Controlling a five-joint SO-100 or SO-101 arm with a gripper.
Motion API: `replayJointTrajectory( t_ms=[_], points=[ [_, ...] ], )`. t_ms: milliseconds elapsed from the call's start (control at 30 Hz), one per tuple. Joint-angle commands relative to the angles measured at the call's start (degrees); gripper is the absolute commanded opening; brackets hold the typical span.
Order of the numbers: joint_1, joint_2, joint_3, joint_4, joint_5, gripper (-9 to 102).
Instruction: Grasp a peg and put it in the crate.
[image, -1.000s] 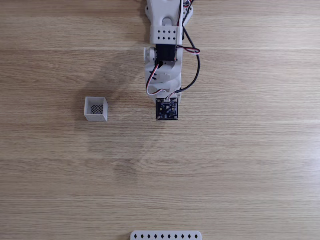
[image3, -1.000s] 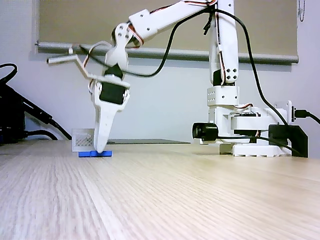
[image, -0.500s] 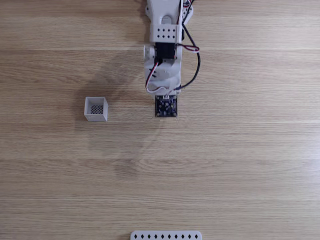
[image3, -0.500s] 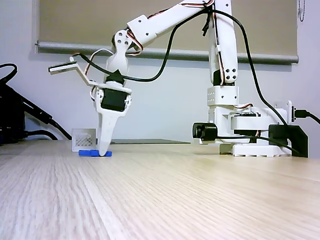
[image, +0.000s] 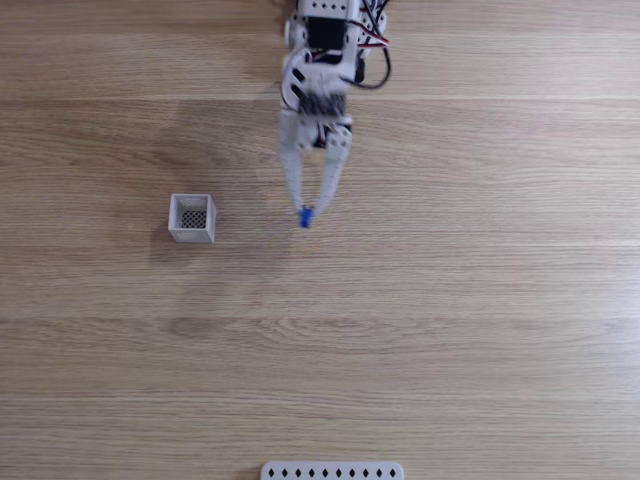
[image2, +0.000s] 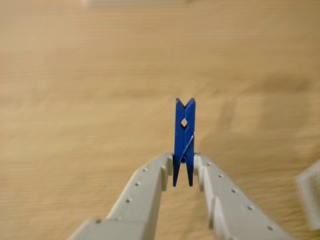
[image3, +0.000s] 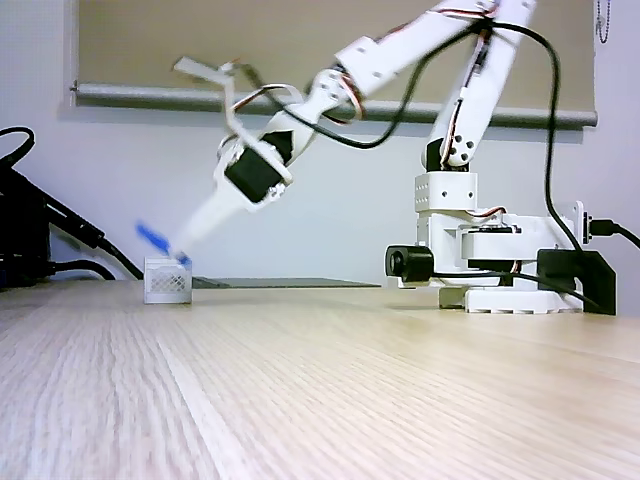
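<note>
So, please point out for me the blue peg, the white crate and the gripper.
peg (image2: 184, 131): wrist view, on its blue body above the fingers.
crate (image: 192, 234): a fixed view from above, on its near white wall.
gripper (image: 305, 218): same view, between the fingertips.

White printed arm (image3: 455, 150), black cables, perforated gripper (image2: 183, 172).

the white two-finger gripper (image3: 183, 254) slants down to the left, clamped on a slim bright blue peg (image3: 154, 239), blurred and clear of the light wooden table (image3: 320, 380), off to the side of the small white mesh crate (image3: 167, 280).
</note>
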Motion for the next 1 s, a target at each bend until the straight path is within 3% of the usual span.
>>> replayJointTrajectory(
  t_ms=[0,233,500,967],
  points=[
    [8.09,2.29,-0.18,-11.87,0.53,-1],
    [19.86,-15.73,-9.05,-16.79,0.53,-1],
    [22.41,-30.32,-22.24,-17.05,0.70,-1],
    [25.14,-33.05,-25.22,-16.00,0.53,0]
  ],
)
